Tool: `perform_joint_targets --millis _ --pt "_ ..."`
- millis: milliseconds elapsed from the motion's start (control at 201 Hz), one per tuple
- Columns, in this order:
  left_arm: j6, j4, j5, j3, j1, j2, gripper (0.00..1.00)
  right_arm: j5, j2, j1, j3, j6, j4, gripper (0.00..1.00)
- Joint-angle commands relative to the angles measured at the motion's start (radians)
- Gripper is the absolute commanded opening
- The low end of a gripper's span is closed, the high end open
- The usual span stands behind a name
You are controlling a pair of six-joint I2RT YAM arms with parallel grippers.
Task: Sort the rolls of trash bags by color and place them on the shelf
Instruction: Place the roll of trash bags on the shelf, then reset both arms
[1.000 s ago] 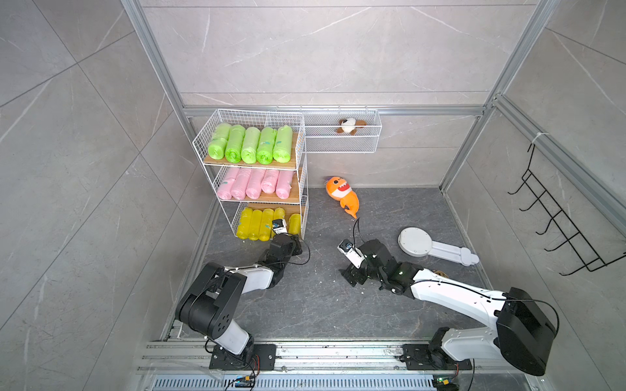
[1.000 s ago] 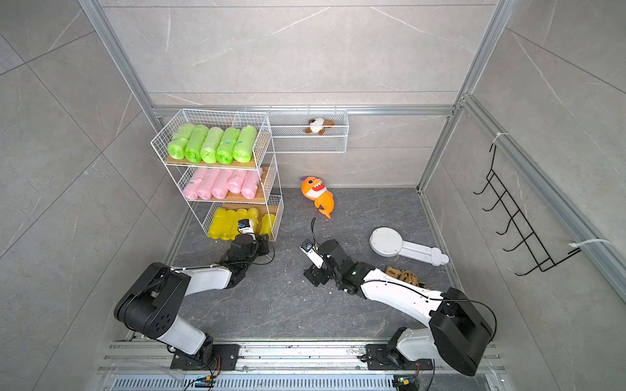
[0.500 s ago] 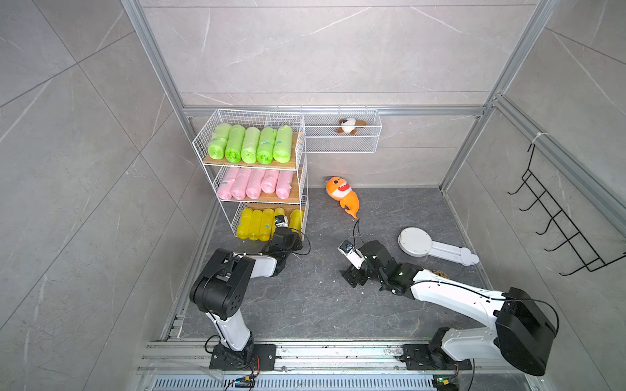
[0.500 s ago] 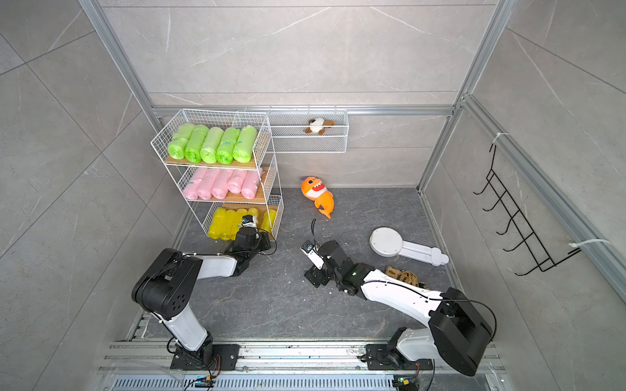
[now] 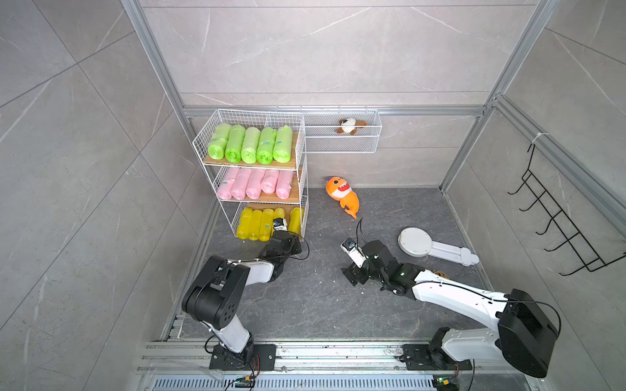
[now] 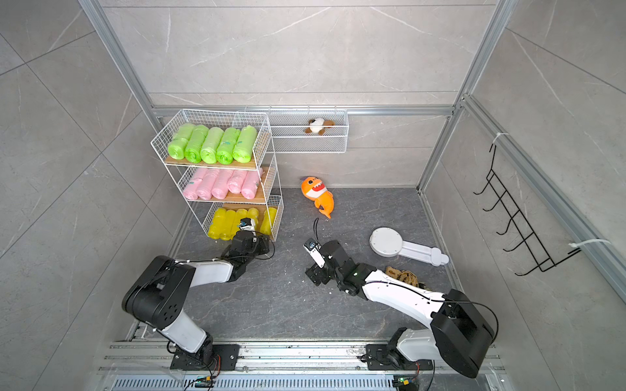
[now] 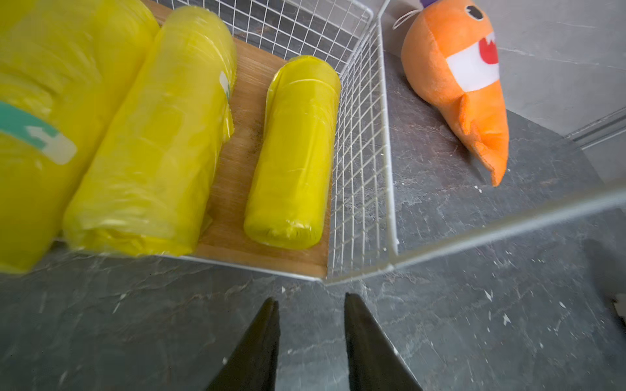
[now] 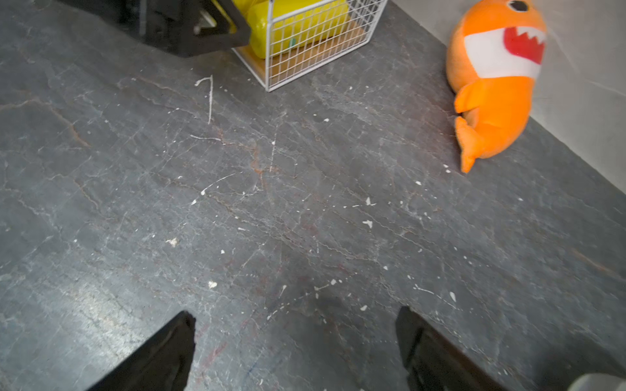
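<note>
green rolls (image 5: 250, 145): top tier of shelf (image 5: 301, 142)
pink rolls (image 5: 257, 182): middle tier
yellow rolls (image 5: 257, 225): bottom tier, left of centre in both top views
end yellow roll (image 7: 293, 152): set apart from its row, beside the wire side; long axis front to back, near end facing left pincer
left pincer (image 7: 310, 298): just before the shelf front, tips slightly apart, empty; the nearer arm
right pincer (image 8: 295, 311): wide apart, empty, over worktop (image 8: 305, 203), well apart from shelf

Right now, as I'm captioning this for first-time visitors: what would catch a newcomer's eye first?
The white wire shelf in the back left corner, banded by colour: green rolls on top, pink rolls in the middle, yellow rolls at the bottom. Next, the orange plush shark lying on the dark floor beside it. Both arms are empty: left gripper slightly open before the bottom tier, right gripper wide open over the floor.
</note>
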Motion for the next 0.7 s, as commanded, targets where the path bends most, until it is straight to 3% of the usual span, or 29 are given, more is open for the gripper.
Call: perform_joint_targets --millis 0,338,483,612,697 --pt "-0.013 0.008 0.002 -0.046 -0.005 -0.137 0.43 0.127 -0.060 -0.007 0.031 0.048 -0.017 0.97" --pt "0.085 -0.094 -0.227 -0.210 -0.003 -0.544 0.55 0.484 -0.171 -0.037 0.074 -0.003 -0.087 1.00" --pt "0.143 -0.100 -0.355 -0.257 -0.002 -0.673 0.70 0.558 -0.221 -0.067 0.071 -0.015 -0.074 1.00" --pt "0.180 -0.072 -0.466 -0.302 0.001 -0.760 0.90 0.624 -0.250 -0.104 0.029 -0.042 -0.029 1.00" --pt "0.205 -0.047 -0.492 -0.331 0.007 -0.809 0.98 0.662 -0.271 -0.133 -0.018 -0.047 0.008 1.00"
